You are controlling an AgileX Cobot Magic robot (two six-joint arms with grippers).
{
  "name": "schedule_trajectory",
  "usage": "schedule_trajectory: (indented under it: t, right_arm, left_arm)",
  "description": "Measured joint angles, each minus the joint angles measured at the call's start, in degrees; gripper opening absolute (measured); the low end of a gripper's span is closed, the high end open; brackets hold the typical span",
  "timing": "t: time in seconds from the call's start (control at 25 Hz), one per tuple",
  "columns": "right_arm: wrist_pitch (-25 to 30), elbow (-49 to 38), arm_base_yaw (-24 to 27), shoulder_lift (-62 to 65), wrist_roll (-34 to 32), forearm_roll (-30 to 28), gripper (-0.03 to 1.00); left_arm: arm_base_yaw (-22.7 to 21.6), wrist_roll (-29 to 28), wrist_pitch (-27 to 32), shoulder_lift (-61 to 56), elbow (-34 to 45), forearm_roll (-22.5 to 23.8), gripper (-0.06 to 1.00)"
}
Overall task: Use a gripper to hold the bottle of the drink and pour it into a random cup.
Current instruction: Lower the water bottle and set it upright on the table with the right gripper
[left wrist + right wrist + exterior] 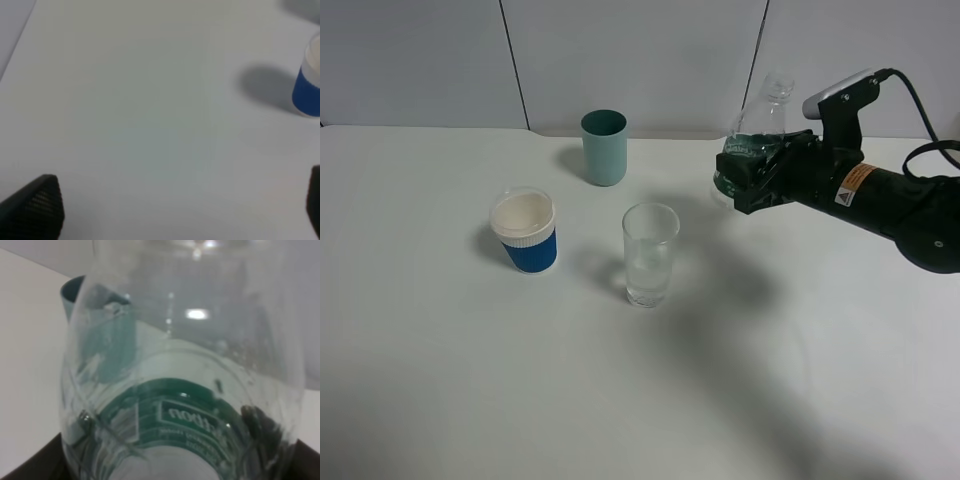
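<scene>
Three cups stand on a white bench (440, 380), seen from a high camera. A tall clear glass (650, 254) stands upright near the middle. From that glass, a white paper cup (525, 232) with a blue sleeve sits at nine o'clock, well apart. A teal cup (604, 147) sits at eleven o'clock, farther back toward the wall.

At two o'clock from the glass, my right gripper (765, 178) holds the bottle (760, 130) up off the bench. My black jaws are clamped around its lower body, over the green label. The bottle is clear plastic and nearly upright, its neck leaning slightly toward one o'clock. It hangs beside the glass and apart from it, not over the rim. An orange-and-white warning sticker (857, 183) shows on my arm behind the jaws, and a black cable (920, 110) loops away from it.

From my right wrist camera, the bottle (185, 390) fills the view, its label lettering mirrored. The teal cup (75, 292) shows past the bottle's shoulder.

My left gripper (175, 212) hangs over bare bench, its jaws wide apart, with only the black tips in view. The paper cup (306, 90) stands nearby, not touching.
</scene>
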State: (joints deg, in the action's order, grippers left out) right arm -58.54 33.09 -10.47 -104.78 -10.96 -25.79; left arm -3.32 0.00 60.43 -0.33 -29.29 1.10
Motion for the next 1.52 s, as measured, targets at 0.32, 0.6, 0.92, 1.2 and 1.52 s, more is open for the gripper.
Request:
schedule_trajectory:
  t: [0.32,0.6,0.92,1.2,1.52]
  right_arm:
    - [-2.7,0.0,0.0,-6.9,3.6,0.4,0.57]
    - [-3.7,-0.1,0.0,-9.9,4.0,1.9,0.57]
    - [-4.7,-0.1,0.0,-11.7,4.0,1.9,0.57]
    - [-4.9,-0.1,0.0,-11.8,4.0,1.9,0.57]
    - [-4.1,-0.1,0.0,-11.8,4.0,1.9,0.57]
  left_arm:
    - [0.0,0.0,0.0,0.0,0.0,-0.1,0.98]
    - [0.0,0.0,0.0,0.0,0.0,0.0,0.98]
    - [0.0,0.0,0.0,0.0,0.0,0.0,0.98]
    - [0.0,0.0,0.0,0.0,0.0,0.0,0.98]
    - [0.0,0.0,0.0,0.0,0.0,0.0,0.98]
